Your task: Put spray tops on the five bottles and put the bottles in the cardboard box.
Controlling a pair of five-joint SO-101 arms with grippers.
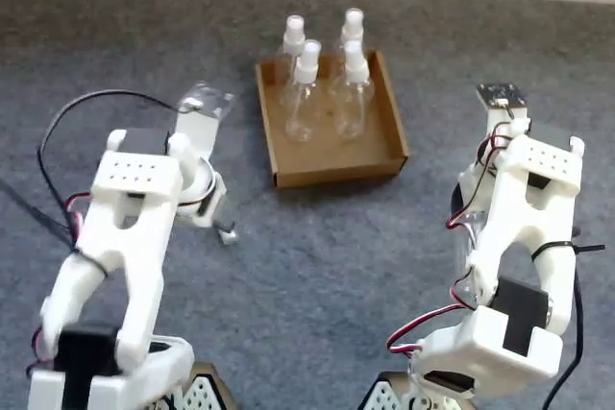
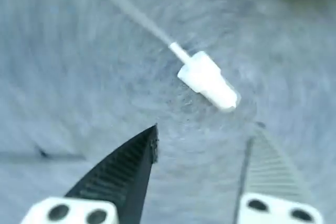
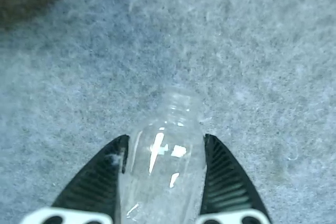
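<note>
Cardboard box [image 1: 336, 170] at twelve o'clock holds four capped bottles [image 1: 306, 93]. At four o'clock, right end effector [image 3: 165, 139] clamps the uncapped fifth bottle [image 3: 163, 174]. Left end effector [image 2: 206, 129], jaws apart, is nearer the spray top [image 2: 207, 80], which lies slantwise just beyond its tips.

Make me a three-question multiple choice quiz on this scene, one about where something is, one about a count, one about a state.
1. Where is the loose spray top?
A. In the box
B. On the grey carpet
C. On a bottle

2. How many bottles stand in the cardboard box?
A. Two
B. Five
C. Four

3. The held bottle in the right gripper is:
A. Without a top
B. Capped
C. Lying flat in the box

Answers: 1 B, it lies on carpet with its tube trailing. 2 C, four capped ones show in the high view. 3 A, its neck is bare.
</note>
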